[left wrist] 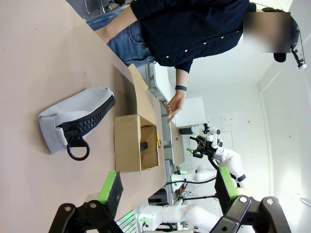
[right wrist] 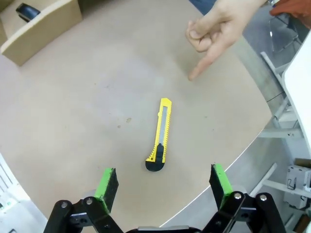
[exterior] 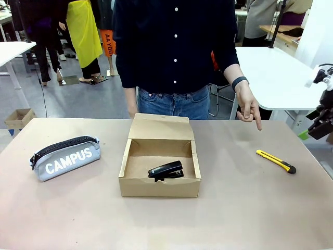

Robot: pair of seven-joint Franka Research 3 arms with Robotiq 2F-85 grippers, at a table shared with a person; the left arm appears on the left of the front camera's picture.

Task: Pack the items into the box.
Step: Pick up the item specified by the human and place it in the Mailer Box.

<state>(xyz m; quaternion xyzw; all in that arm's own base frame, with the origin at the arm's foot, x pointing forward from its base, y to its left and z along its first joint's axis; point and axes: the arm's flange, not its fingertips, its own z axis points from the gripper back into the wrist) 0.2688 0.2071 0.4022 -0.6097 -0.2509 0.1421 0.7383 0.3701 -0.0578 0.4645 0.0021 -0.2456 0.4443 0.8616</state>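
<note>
At the right side of the table (exterior: 234, 213), the utility knife (exterior: 276, 161) lies flat on bare surface, near the right edge. It has open room all around it. In the front view its long axis runs from 10 o'clock to 4 o'clock, black end at 4 o'clock. In the right wrist view the axis runs nearly 12 to 6 o'clock, black end at 6 o'clock, toward the right gripper (right wrist: 163, 178). That gripper hangs above the knife with jaws spread wide and nothing between them.

A person's hand (exterior: 248, 110) points one finger down at 11 o'clock of the knife, apart from it.

The box (exterior: 158, 186) sits at table centre, lid flap raised at its far side. The stapler (exterior: 166, 171) lies inside against the front wall, long axis roughly 9 to 3 o'clock. The front wall hides the stapler's lower edge.

The left gripper (left wrist: 168, 187) is above the table, jaws wide apart and empty. A grey pouch (exterior: 65, 158) lies at 9 o'clock of the box, well apart from it.

In the front view the picture's right edge cuts off the right arm.
</note>
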